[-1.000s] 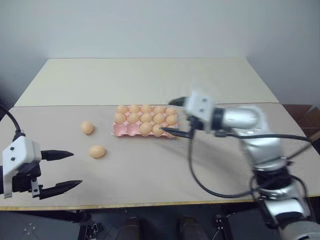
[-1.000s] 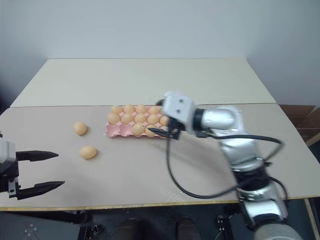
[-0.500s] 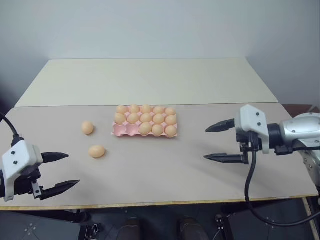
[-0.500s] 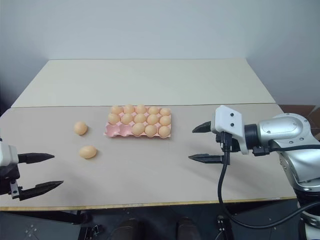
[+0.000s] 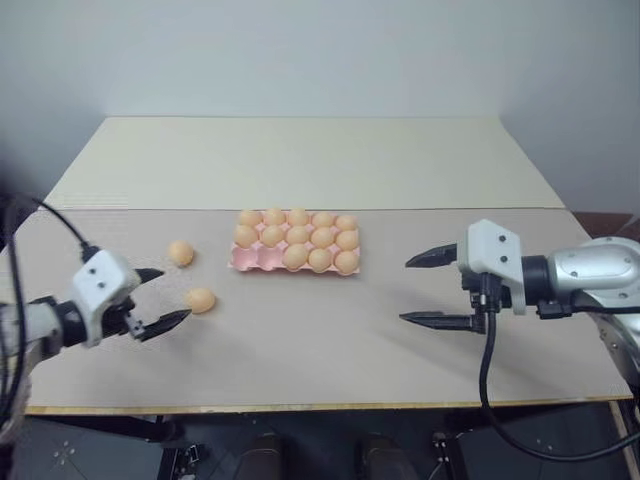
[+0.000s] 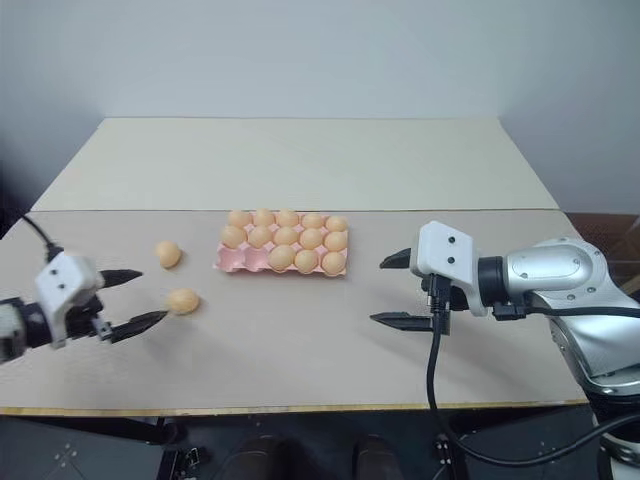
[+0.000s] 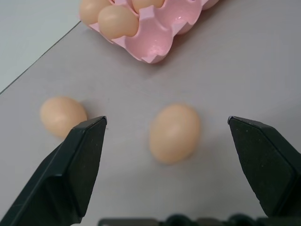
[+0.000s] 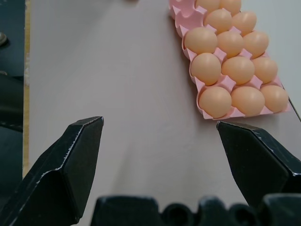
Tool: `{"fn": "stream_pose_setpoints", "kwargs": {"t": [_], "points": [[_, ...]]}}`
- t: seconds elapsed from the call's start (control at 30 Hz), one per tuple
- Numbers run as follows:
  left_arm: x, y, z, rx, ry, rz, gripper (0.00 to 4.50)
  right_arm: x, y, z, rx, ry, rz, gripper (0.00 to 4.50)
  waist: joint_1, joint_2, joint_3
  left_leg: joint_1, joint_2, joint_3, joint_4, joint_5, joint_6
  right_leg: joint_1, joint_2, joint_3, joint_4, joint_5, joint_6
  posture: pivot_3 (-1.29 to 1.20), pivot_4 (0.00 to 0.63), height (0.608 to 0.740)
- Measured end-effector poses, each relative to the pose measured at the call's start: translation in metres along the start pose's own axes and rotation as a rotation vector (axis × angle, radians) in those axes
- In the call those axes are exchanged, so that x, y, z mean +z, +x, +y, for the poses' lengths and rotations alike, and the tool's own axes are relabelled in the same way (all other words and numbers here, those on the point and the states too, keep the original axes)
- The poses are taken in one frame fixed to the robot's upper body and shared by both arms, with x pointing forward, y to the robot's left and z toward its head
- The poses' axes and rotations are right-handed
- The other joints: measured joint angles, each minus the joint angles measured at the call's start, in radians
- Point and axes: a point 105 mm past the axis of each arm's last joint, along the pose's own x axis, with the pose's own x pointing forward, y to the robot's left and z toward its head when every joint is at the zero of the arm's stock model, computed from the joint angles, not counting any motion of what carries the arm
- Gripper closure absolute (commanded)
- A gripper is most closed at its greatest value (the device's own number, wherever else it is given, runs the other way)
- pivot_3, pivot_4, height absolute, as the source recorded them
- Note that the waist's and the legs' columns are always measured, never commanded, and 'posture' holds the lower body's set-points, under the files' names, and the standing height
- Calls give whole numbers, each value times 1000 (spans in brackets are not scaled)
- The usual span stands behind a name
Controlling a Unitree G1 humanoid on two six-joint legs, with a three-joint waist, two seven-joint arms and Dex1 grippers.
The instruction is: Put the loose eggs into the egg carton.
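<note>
Where the head views take in the whole tabletop [image 5: 300,350], a matte beige surface with a paler cream panel behind, the wrist views give close detail. Left gripper [image 5: 163,298]: two black tapered fingers on a white block, spread wide and holding nothing, low over the table at its left edge, pointed at the nearer loose egg [image 5: 201,299]. In the left wrist view that egg [image 7: 174,133] lies between the parted fingertips, untouched. Farther loose egg [image 5: 180,252]: just behind the first, apart from it, left of the carton. Both are smooth, tan-orange ovals resting on the bare table. Egg carton [image 5: 246,262]: pink moulded tray, lidless, glossy in the left wrist view, at table centre; eggs fill most cups, while the two front-left cups stand empty. The right wrist view shows the filled cups at the carton's right end [image 8: 202,106]. Right gripper [image 5: 425,290]: black fingers likewise spread, empty, held above the table well right of the carton, pointing toward it.
</note>
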Motion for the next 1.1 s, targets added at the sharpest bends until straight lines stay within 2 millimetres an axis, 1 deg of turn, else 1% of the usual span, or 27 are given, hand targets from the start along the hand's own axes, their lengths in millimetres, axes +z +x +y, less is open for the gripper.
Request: {"fn": "stream_pose_setpoints", "kwargs": {"t": [0.1,0.17,0.27,0.4,0.5,0.6,0.73,0.8,0.87,0.97,1.0,1.1], "points": [[-9,13,-5,-70,-11,17,0,0,0,0,-21,7,8,36,-4,0,0,-1,0,0,0,0,0,-1,0,1,0,0,0,0,150,740],[-10,22,-4,-88,-37,2,0,-3,1,0,-36,22,17,36,-2,0,0,-1,0,0,0,0,0,-1,0,0,0,0,0,0,150,740],[-11,29,-3,-117,-47,7,0,-2,1,2,-43,31,18,36,-2,0,0,-1,0,0,1,0,0,-1,0,0,1,0,0,0,150,740],[-25,34,-7,-179,-34,88,0,-4,1,7,-43,51,29,36,-3,0,0,-1,0,0,1,0,0,-1,0,0,1,0,0,0,150,740],[-35,32,-8,-203,-33,147,579,-6,0,6,-62,57,42,0,-3,0,0,-1,0,0,1,0,0,-1,0,0,1,0,0,0,150,740],[-35,31,-1,-183,-28,163,1513,-6,0,4,-80,54,43,0,-2,0,0,0,0,0,2,0,0,0,0,0,1,0,0,0,150,740],[-36,32,3,-167,-24,171,2753,-7,0,2,-98,54,45,0,-2,0,0,0,0,0,2,0,0,0,0,0,1,0,0,0,150,740],[-36,33,3,-163,-16,162,2984,-7,1,2,-103,55,47,0,-2,0,0,0,0,0,2,0,0,0,0,0,1,0,0,0,150,740],[-34,36,3,-154,-22,143,2984,-7,1,1,-110,55,47,0,-2,0,0,-1,0,0,2,0,0,0,0,0,1,0,0,0,150,740],[-29,39,-4,-182,-63,78,2984,-7,1,0,-121,53,47,0,-2,0,0,-1,0,0,2,0,0,0,0,0,1,0,1,0,150,740],[-25,38,-5,-191,-72,47,2984,-7,1,-1,-125,53,47,0,-2,0,0,-2,0,0,2,0,0,-1,0,-1,1,0,1,0,150,740],[-2,37,-5,-207,-108,-103,2984,-6,1,-3,-144,49,44,0,-1,0,0,-2,0,-1,3,0,0,-1,0,-1,1,0,1,0,150,740]]}}
